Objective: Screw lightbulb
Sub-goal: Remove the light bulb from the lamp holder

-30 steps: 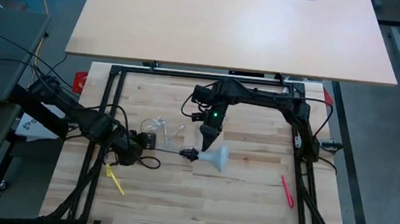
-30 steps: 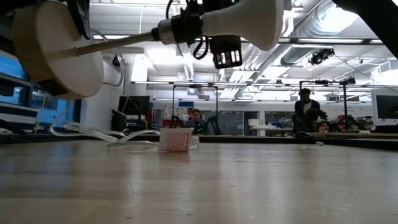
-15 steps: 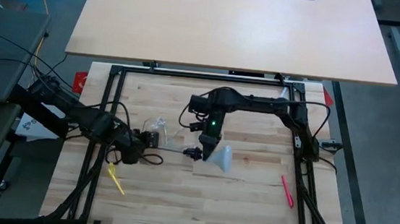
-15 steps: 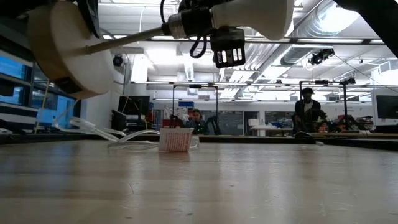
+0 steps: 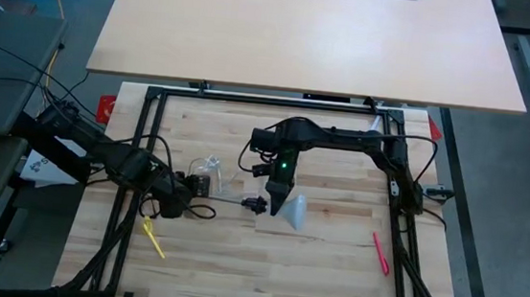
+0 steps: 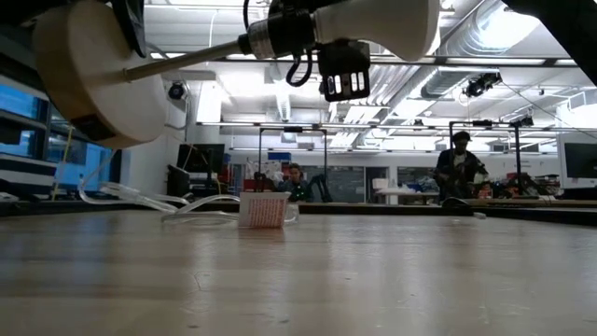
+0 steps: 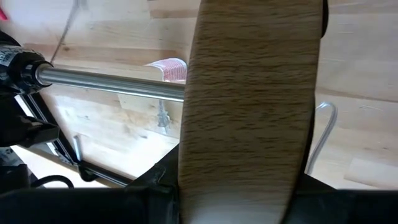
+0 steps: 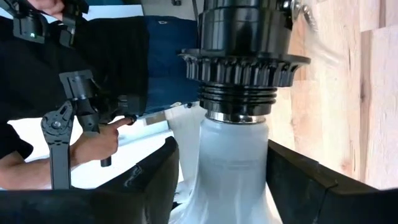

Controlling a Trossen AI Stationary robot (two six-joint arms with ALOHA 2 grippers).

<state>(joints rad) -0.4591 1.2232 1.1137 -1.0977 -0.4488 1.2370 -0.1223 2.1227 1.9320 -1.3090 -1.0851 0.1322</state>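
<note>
Since one second ago the right gripper (image 5: pixel 282 206) has turned over the bulb (image 5: pixel 294 210), and the lamp with its wooden disc (image 6: pixel 89 79) has tipped a little in the low view; between the last two moments almost nothing changes.

Now the bulb is near the centre of the high view, lifted off the table (image 5: pixel 332 260), and its narrow neck sits in the black socket (image 8: pixel 244 59). In the right wrist view the right gripper's two dark fingers (image 8: pixel 146 180) stand on each side of the white neck, closing on the bulb. The left gripper (image 5: pixel 176 198), at centre left of the high view, is closed on the disc, which fills the middle of the left wrist view, with the metal stem (image 7: pixel 112 83) going out to the left.

What could go wrong: if the bulb is not in line with the socket, the thread may cross and jam. The white glass looks smooth, so the fingers may slip around it and turn nothing. The disc is held only by its edge and may twist in the left gripper when the turning force comes. If either grip fails, the whole lamp could drop onto the table.
</note>
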